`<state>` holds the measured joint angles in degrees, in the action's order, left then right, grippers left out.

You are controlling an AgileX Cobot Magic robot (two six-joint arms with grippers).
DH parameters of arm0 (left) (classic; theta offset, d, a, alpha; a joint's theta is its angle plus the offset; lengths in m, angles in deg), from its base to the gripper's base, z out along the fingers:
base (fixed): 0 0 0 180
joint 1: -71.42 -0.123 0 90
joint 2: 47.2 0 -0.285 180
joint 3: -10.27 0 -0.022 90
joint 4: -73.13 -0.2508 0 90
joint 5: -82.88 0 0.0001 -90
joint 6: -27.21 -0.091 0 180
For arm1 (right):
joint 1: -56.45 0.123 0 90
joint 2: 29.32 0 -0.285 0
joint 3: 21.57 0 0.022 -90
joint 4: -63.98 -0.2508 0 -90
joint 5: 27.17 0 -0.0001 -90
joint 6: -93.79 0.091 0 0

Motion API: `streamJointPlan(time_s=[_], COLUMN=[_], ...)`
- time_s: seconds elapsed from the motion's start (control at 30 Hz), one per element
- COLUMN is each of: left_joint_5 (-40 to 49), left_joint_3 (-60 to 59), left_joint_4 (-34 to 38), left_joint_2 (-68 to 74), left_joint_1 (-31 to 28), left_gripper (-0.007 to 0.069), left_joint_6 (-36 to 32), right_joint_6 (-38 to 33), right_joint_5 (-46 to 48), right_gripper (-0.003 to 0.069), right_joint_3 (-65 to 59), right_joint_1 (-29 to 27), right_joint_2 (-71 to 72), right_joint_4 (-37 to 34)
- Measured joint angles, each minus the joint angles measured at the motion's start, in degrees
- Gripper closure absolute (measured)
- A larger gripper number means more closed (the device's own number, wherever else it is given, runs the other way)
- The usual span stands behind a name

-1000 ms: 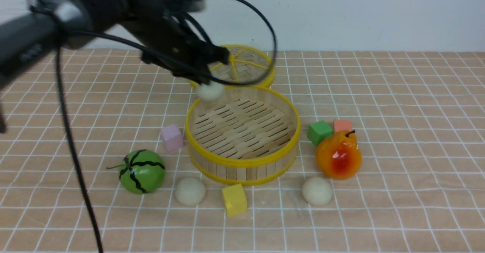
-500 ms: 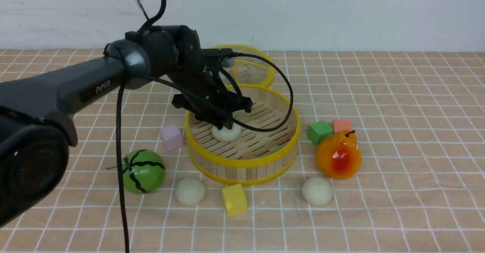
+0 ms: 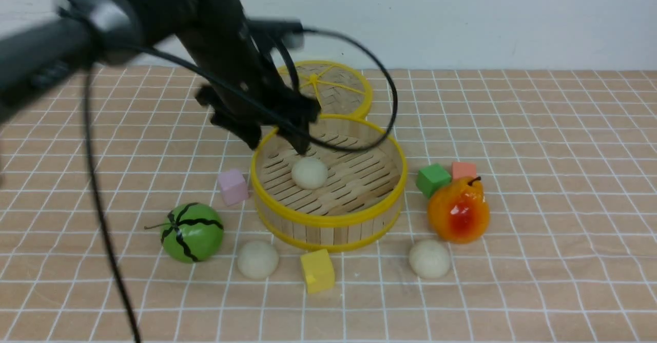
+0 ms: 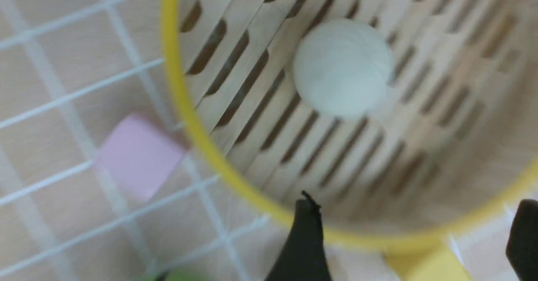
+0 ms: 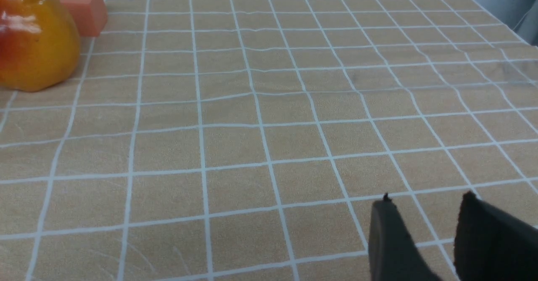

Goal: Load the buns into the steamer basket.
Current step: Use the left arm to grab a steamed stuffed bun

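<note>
Two smooth off-white dough-like buns lie toward the near edge of the grid-patterned brown surface, the left one beside a green melon toy with black stripes, the right one near a glossy orange-red fruit. Beyond them, a third bun sits on the slatted floor of the round yellow-rimmed bamboo steamer basket, left of its middle. Over the basket's far left rim hangs the robot's black left gripper, its fingers spread and empty. The black right gripper has its fingertips apart, nothing between them. Good placing now likely means lifting straight clear of the rim before swinging toward the near left bun.
</note>
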<state>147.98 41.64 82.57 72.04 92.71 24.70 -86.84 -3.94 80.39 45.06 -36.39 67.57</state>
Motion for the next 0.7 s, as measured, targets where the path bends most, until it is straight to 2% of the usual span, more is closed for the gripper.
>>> streamJointPlan(time_s=[0.13, 0.23, 0.4, 0.57, 0.7], left_joint_5=[5.01, 5.59, 5.45, -5.76, -13.34], left_joint_3=[-0.15, -2.13, -14.98, -27.02, -30.94], left_joint_4=[-0.42, -0.31, 0.11, -3.00, -3.75], left_joint_2=[-8.44, -12.49, -18.02, -16.29, -13.82], left_joint_1=[-0.65, -0.27, 2.01, 2.63, 2.56], left_gripper=[0.0069, 0.0081, 0.0104, 0.0132, 0.0170], left_joint_6=[-0.05, -0.12, -0.53, -1.41, -1.26], right_joint_6=[0.00, 0.00, 0.00, 0.00, 0.00], right_joint_5=[0.00, 0.00, 0.00, 0.00, 0.00], right_gripper=[0.0418, 0.0418, 0.0418, 0.0418, 0.0418], right_joint_3=[0.00, 0.00, 0.00, 0.00, 0.00], right_joint_1=[0.00, 0.00, 0.00, 0.00, 0.00], right_joint_2=[0.00, 0.00, 0.00, 0.00, 0.00], right_joint_4=[0.00, 0.00, 0.00, 0.00, 0.00])
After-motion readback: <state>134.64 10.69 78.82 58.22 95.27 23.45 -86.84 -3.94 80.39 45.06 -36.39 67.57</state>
